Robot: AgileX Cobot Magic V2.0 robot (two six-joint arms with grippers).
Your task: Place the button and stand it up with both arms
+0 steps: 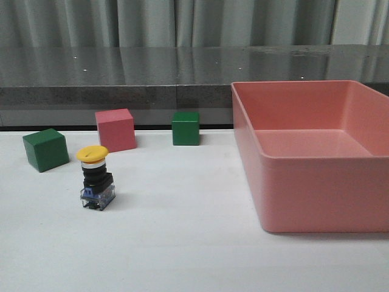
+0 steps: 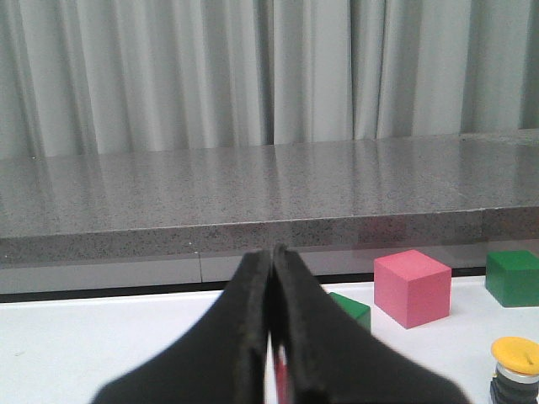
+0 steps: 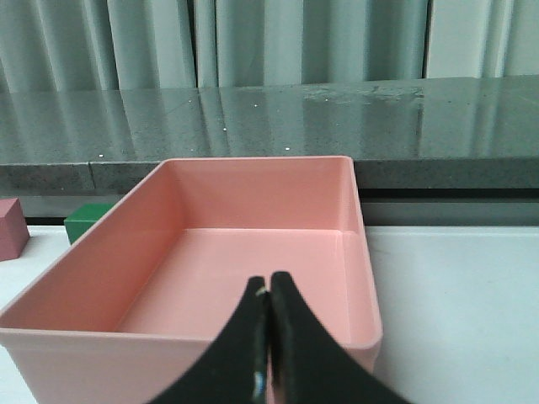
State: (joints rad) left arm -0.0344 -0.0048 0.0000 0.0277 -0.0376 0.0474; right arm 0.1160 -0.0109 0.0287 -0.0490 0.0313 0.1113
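The button [image 1: 95,177] stands upright on the white table at the front left, yellow cap on top, black-and-silver body, blue and clear base. Its yellow cap also shows at the edge of the left wrist view [image 2: 515,356]. Neither arm shows in the front view. My left gripper [image 2: 271,257] is shut and empty, held back from the cubes and apart from the button. My right gripper [image 3: 269,284] is shut and empty, in front of the pink bin [image 3: 253,353].
A pink bin [image 1: 364,201] fills the right side of the table. A green cube [image 1: 45,149], a pink cube [image 1: 115,129] and another green cube [image 1: 185,128] stand behind the button. A dark grey ledge [image 1: 121,79] runs along the table's back.
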